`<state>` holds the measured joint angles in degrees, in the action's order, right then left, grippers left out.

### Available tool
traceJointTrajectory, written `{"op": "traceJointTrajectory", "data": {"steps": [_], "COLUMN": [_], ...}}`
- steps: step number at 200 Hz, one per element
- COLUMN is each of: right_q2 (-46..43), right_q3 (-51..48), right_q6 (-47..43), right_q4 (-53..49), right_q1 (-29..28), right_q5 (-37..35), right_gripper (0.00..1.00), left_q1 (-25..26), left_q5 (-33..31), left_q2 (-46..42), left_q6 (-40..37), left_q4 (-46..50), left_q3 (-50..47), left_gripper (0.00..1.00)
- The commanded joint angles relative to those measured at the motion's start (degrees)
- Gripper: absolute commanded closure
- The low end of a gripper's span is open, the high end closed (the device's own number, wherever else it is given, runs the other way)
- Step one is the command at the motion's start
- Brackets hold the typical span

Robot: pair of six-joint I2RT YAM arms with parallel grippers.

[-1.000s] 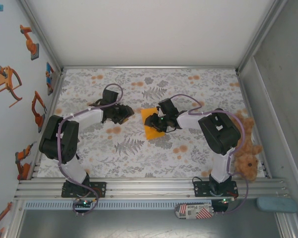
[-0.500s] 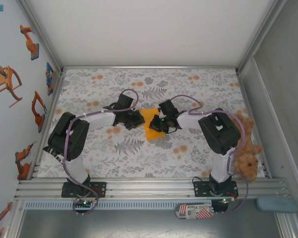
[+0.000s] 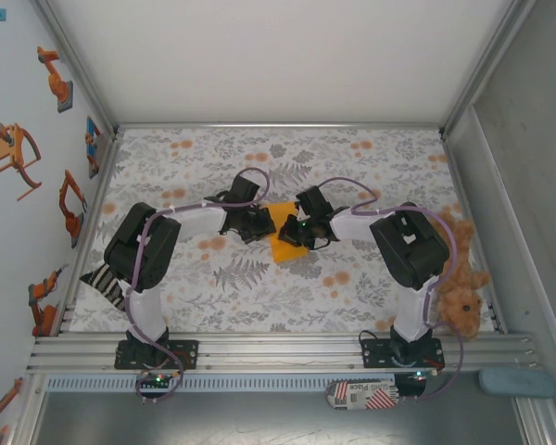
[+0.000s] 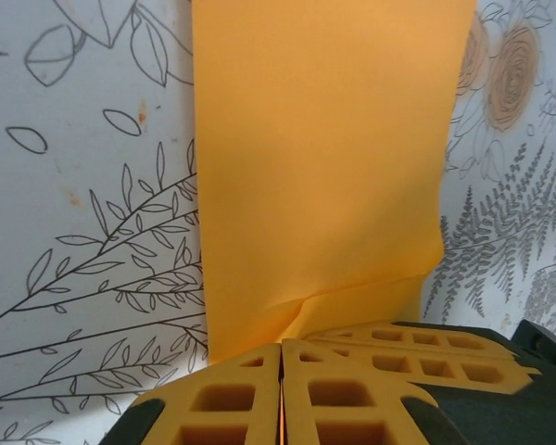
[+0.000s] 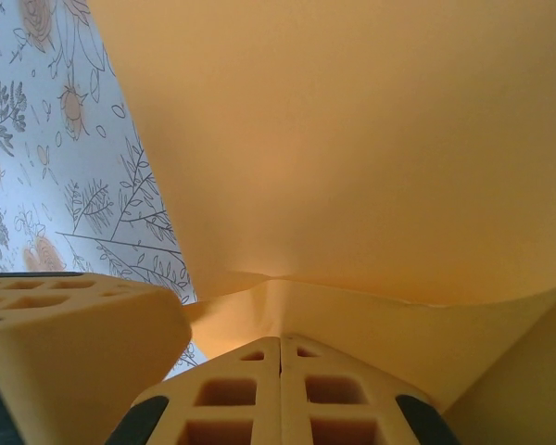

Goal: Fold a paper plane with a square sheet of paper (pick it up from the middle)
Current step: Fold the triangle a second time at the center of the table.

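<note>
Middle of the floral cloth [image 3: 259, 297], top view: the square sheet of paper [image 3: 282, 245], orange-yellow, caught from two sides. Left gripper [image 3: 259, 225] at the sheet's 9 o'clock edge, right gripper [image 3: 295, 232] over its 3 o'clock half, the two near each other above the paper.

Left wrist view: jaws clenched with no gap, a small pucker of the sheet drawn up into the seam between them. The rest of the paper stretching away toward 12 o'clock, its 3 o'clock edge slightly lifted off the cloth.

Right wrist view: jaws likewise pressed tight together, grasping a raised ridge of the same sheet. Paper bowed upward and spread wide from 10 to 3 o'clock, cloth print visible beyond at 9 o'clock.

Elsewhere in the top view: brown plush teddy [image 3: 459, 292] at 4 o'clock from the sheet, against the right arm at the cloth's edge. Black-and-white striped piece [image 3: 100, 283] at 8 o'clock, partly under the left arm. Grey-blue pad [image 3: 516, 381] at 5 o'clock, beyond the rail.
</note>
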<state>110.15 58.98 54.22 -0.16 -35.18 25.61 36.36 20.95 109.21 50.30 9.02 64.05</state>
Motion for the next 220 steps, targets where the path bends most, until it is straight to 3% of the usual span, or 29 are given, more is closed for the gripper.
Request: {"op": "traceJointTrajectory", "data": {"steps": [1, 85, 146, 220], "right_q2": [0.38, -0.24, -6.73, -3.14], "right_q3": [-0.42, -0.53, -0.37, 0.27], "right_q6": [0.27, 0.44, -2.54, -4.07], "right_q4": [-2.13, -1.66, -2.14, -2.46], "right_q1": [-0.24, -0.24, 0.11, 1.03], "right_q5": [-1.55, -1.03, -1.92, -1.87], "right_gripper": [1.0, 1.0, 1.0, 1.0], "left_q1": [0.17, 0.12, 0.18, 0.12], "left_q5": [-0.19, -2.42, -4.21, -4.07], "left_q2": [1.29, 3.79, 5.43, 6.17], "left_q6": [-1.7, -3.01, -4.55, -5.66], "left_q4": [2.31, 6.24, 9.88, 10.65], "left_q3": [1.65, 2.89, 3.45, 4.77], "left_gripper": [0.92, 0.92, 0.92, 0.92]}}
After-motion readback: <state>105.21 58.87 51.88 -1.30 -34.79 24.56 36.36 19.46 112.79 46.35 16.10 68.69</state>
